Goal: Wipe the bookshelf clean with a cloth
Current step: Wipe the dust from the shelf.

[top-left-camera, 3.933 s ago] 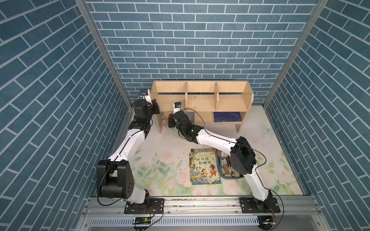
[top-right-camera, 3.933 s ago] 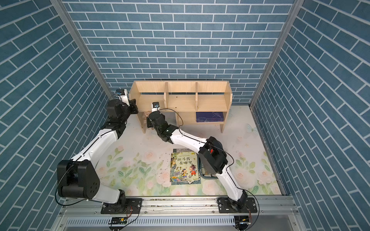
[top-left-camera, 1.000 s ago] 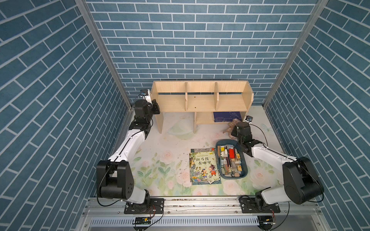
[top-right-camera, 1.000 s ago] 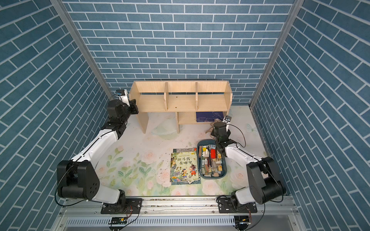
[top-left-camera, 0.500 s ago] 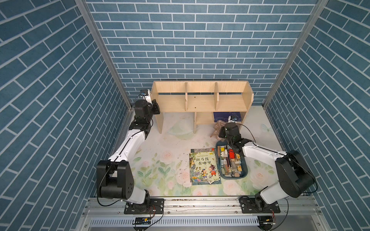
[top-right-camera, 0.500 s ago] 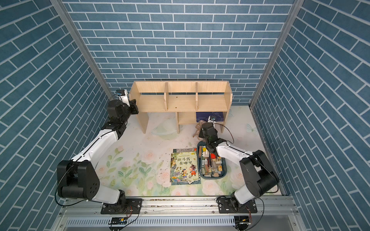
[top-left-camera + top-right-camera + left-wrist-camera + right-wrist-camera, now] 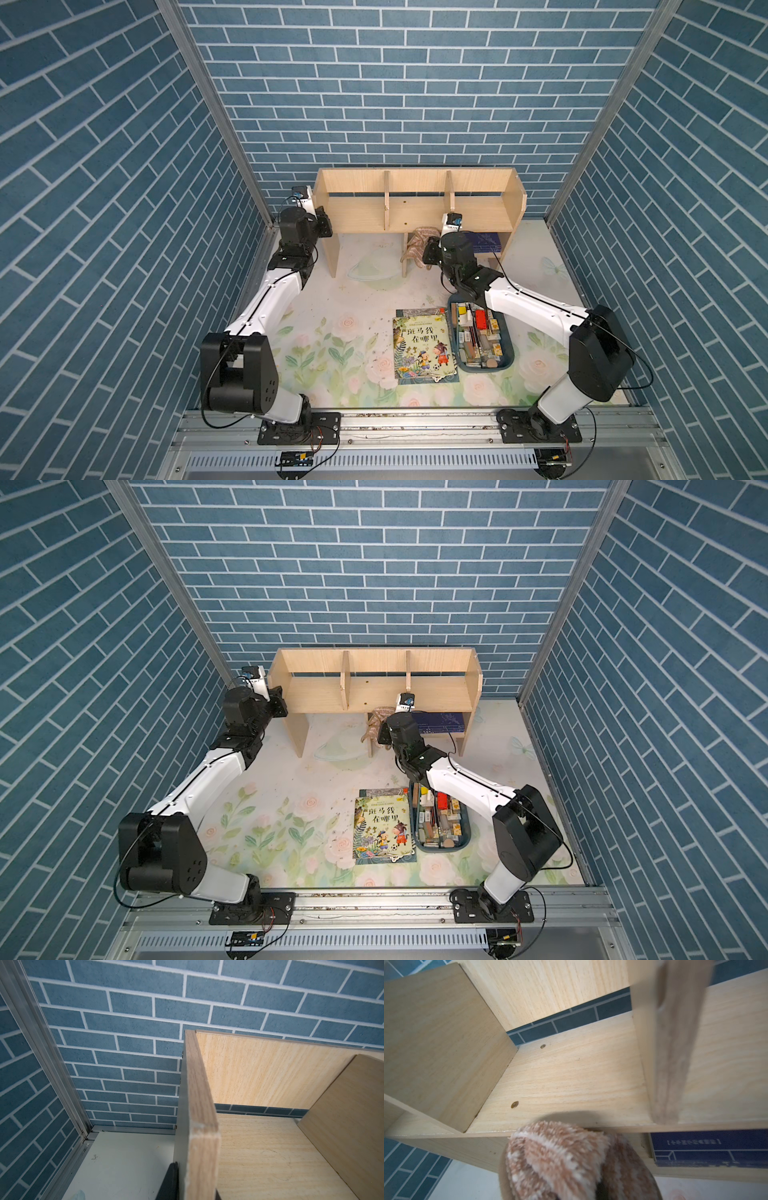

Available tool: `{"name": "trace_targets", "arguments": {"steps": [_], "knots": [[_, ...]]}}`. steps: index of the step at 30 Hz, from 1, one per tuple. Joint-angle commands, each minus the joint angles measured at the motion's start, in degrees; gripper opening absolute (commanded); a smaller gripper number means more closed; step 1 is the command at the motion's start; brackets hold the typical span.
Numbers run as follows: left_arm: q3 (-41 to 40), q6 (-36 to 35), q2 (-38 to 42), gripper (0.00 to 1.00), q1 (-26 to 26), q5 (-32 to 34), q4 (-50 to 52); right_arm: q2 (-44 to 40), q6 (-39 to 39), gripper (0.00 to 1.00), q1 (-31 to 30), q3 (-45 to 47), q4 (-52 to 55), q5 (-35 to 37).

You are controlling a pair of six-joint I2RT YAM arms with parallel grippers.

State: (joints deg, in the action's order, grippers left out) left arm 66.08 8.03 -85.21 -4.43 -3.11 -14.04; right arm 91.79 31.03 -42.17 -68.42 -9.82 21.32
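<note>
Clamps light-wood three-compartment bookshelf by end panel with left gripper, centre-left; pinches brown-and-cream striped cloth in right gripper at middle compartment's front lip, centre. Looks barely into wiping.

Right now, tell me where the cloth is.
In both top views the cloth hangs bunched in the right hand, at the front edge of the bookshelf, below its middle compartment, beside the dark blue book.
</note>
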Motion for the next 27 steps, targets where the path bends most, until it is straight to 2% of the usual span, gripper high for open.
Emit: {"name": "trace_targets", "arguments": {"steps": [1,4,8,10,13,17,22,27], "knots": [[-1.8,7.1,-2.8,0.00,-3.7,-11.2,9.9,-5.7,0.3,0.00,5.5,3.3,3.9,2.5],[-1.9,7.0,-2.6,0.00,-3.7,-11.3,9.9,-11.1,2.5,0.00,12.7,8.2,5.0,-0.3],[-1.9,7.0,-2.5,0.00,-3.7,-11.1,10.0,-16.6,1.4,0.00,22.2,11.6,7.9,-1.9],[-1.8,6.9,-2.5,0.00,-3.7,-11.2,9.9,-17.9,0.3,0.00,25.1,11.5,9.0,-2.6],[-1.8,7.0,-2.6,0.00,-3.7,-11.1,9.9,-17.4,-1.7,0.00,26.3,10.5,10.0,-2.9],[-1.8,6.8,-2.6,0.00,-3.8,-11.3,9.9,-16.2,-1.3,0.00,25.1,10.5,7.9,-7.2],[-1.8,7.0,-3.0,0.00,-3.8,-11.7,10.0,-13.6,-1.1,0.00,15.1,9.4,2.8,-5.2],[-1.6,6.9,-3.0,0.00,-3.9,-11.2,10.2,-6.7,-0.6,0.00,5.3,4.3,-0.3,-4.4]]}}
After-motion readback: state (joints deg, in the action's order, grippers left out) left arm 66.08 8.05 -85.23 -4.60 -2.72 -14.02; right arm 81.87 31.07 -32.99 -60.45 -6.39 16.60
